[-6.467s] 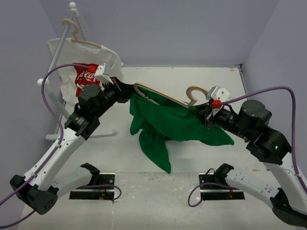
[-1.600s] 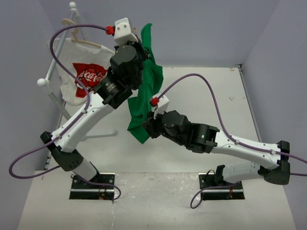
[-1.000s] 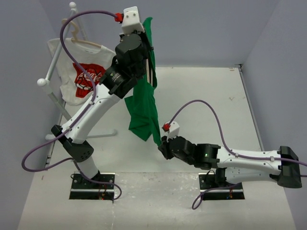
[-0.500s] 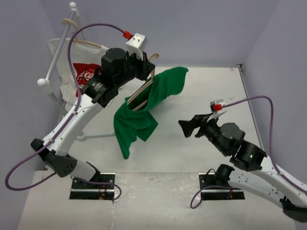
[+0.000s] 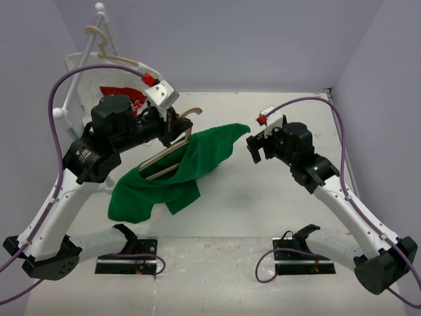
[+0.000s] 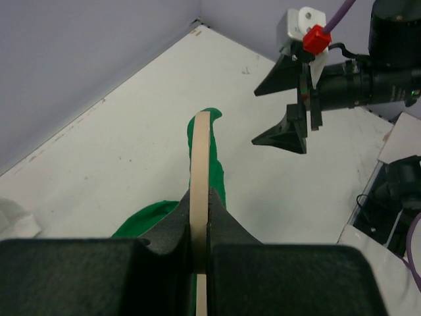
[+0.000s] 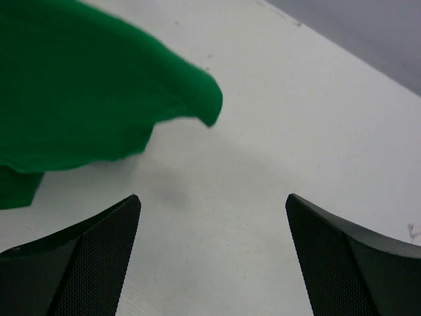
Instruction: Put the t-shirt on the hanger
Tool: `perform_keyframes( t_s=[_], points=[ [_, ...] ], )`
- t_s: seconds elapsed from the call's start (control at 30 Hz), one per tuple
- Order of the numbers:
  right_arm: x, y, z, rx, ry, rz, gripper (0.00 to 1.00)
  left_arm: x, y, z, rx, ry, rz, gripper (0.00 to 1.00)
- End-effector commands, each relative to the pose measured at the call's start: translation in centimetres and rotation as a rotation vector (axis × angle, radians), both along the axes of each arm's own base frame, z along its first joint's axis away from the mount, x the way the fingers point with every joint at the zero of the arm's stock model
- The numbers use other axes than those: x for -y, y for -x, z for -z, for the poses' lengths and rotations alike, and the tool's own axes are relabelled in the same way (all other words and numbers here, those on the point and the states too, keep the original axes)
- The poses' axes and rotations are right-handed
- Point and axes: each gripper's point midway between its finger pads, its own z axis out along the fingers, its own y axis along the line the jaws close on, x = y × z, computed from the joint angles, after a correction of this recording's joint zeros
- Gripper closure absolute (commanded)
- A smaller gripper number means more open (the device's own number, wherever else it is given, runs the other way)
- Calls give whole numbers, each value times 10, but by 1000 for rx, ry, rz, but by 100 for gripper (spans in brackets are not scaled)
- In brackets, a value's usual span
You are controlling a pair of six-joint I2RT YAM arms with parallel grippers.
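Dressing step in hand, judged well along: t-shirt bunched at lower left of the top view, sagging towards the worktop, its upper part draped along the hanger at centre. Left pincer: clamped together on the hanger, near the hook. Right pincer: jaws wide apart, empty, just right of the free sleeve, touching nothing. Next move likely calls for a grasp on that sleeve side, to draw the cloth square over the shoulder. Far upper left: white shirt on rack.
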Motion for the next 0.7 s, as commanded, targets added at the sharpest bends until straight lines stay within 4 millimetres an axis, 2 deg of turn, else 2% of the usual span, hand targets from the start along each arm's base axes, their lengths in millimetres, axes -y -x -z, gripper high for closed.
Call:
perform_keyframes(
  t_s=[0.0, 0.13, 0.3, 0.43, 0.47, 0.57, 0.67],
  points=[
    [-37, -12, -50, 158, -44, -216, 9, 0, 16, 9, 7, -21, 75, 100],
    [-59, -3, -35, 120, -70, -369, 13, 1, 21, 5, 16, -8, 96, 100],
    [-62, -11, -15, 70, -50, -370, 37, -2, 29, -9, 46, 15, 110, 100],
    [-63, -9, -6, 43, -60, -387, 37, -4, 30, -14, 60, 22, 103, 100],
    [-65, -8, -7, 47, -67, -397, 42, -3, 30, -13, 58, 22, 107, 100],
    [-66, -14, -5, 47, -74, -385, 71, 2, 31, -13, 55, 31, 131, 100],
    [-52, -30, -3, 48, -64, -268, 100, 1, 25, -17, 55, 42, 103, 100]
  ],
)
